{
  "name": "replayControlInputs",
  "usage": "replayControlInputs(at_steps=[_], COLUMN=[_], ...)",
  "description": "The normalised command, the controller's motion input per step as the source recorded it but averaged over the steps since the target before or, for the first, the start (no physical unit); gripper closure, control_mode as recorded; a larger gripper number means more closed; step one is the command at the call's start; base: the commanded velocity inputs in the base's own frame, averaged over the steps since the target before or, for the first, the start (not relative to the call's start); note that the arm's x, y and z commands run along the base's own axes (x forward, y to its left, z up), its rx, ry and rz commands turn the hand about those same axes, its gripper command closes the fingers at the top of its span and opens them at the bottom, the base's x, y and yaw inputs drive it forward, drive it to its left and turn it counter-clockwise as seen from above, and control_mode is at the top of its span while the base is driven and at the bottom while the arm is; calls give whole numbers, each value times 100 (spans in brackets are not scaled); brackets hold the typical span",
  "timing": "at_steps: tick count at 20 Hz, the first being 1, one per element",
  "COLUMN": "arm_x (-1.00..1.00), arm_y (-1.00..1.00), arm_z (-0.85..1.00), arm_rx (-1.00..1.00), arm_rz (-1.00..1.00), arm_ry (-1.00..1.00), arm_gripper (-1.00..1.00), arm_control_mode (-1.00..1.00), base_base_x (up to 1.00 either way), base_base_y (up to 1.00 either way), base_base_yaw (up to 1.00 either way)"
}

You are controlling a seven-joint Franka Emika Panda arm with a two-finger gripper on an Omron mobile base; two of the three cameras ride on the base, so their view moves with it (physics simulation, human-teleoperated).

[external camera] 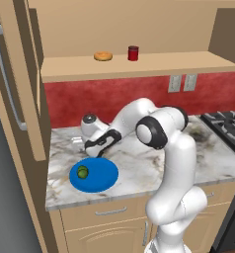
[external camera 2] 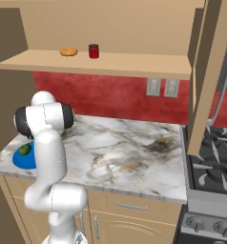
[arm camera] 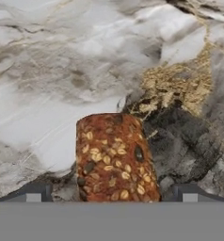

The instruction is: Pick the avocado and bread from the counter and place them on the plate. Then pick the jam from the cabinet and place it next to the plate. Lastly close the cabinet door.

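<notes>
The robot arm (external camera: 176, 163) is built of glossy white, rounded, tube-like segments, thick and smooth, with no cables or screws to be made out. Its joints are marked by dark grey to black bands, and a round white cap ringed in black (external camera: 150, 133) is seen at the large middle joint. The forward link ends in a grey disc-shaped cap (external camera: 89, 119). The hand section is trimmed in black along its white shell (external camera: 102, 144). The pincer (arm camera: 111, 197) is represented by two small dark grey finger tips (arm camera: 34, 194), each bearing a pale square patch.
</notes>
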Motion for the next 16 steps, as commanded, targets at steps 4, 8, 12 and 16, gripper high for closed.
replayControlInputs(at_steps=[4, 8, 12, 16], arm_x=[2, 2, 0, -18], arm_y=[1, 1, 0, 0], arm_z=[-17, -2, 10, 34], arm_rx=[0, 0, 0, 0], arm_rz=[0, 0, 0, 0], arm_ry=[0, 0, -3, -6], arm_gripper=[-100, 100, 100, 100], arm_control_mode=[-100, -100, -100, -100], base_base_x=[0, 0, 0, 0], base_base_y=[0, 0, 0, 0], base_base_yaw=[0, 0, 0, 0])
